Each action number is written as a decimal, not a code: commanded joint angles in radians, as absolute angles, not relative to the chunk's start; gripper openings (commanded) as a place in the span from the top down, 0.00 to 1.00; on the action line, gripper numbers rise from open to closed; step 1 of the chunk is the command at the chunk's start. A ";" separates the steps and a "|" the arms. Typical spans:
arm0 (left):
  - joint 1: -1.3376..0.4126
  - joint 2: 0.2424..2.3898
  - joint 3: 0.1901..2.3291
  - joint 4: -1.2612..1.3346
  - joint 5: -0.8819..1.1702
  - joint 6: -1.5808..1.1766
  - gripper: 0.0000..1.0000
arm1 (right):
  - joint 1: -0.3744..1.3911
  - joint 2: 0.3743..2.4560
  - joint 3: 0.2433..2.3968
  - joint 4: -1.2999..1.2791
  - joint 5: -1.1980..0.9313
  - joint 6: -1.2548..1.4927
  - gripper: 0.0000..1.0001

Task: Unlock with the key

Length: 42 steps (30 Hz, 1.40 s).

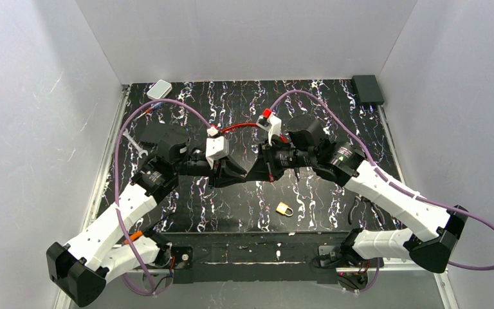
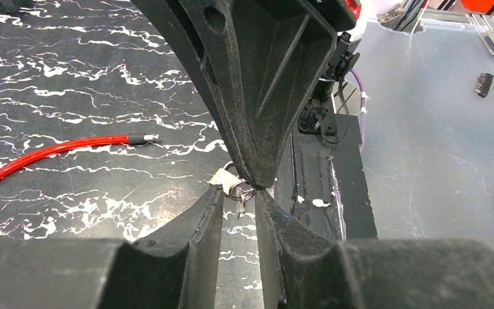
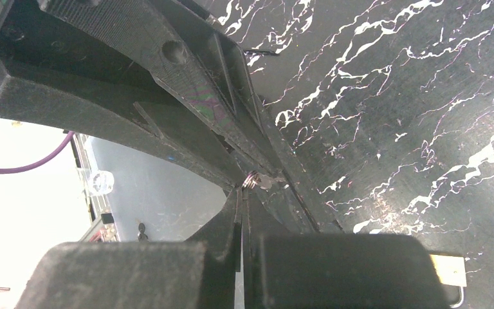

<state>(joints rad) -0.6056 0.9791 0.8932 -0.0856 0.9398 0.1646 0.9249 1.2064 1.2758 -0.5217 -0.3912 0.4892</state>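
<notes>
The table is a black slab with white marble veining, framed by light rails. A brass padlock lies flat at 5 o'clock from the table centre, near the front edge. A red cable lies on the surface just past centre, toward 12 o'clock. A small white box sits in the 11 o'clock corner and a black box in the 1 o'clock corner. A small silver wrench lies by the 9 o'clock edge.
</notes>
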 commanded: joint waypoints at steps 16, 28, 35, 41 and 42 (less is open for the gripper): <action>-0.626 1.001 0.936 -0.093 0.974 0.158 1.00 | 0.925 1.215 1.322 -0.464 -0.392 0.475 0.99; -0.625 0.996 0.889 0.049 0.951 -0.017 1.00 | 0.925 1.213 1.327 -0.450 -0.351 0.481 0.61; -0.626 0.971 0.867 0.065 0.919 -0.087 1.00 | 0.924 1.171 1.330 -0.461 -0.275 0.462 0.30; -0.626 0.947 0.869 0.080 0.908 -0.140 1.00 | 0.924 1.118 1.314 -0.458 -0.180 0.454 0.21; -0.626 0.941 0.869 0.083 0.903 -0.148 1.00 | 0.923 1.107 1.307 -0.453 -0.164 0.453 0.20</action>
<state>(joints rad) -0.6212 0.9836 0.8623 0.0402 0.8818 -0.1001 0.9272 1.1664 1.2945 -0.4919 -0.2649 0.4740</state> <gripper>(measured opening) 0.010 0.782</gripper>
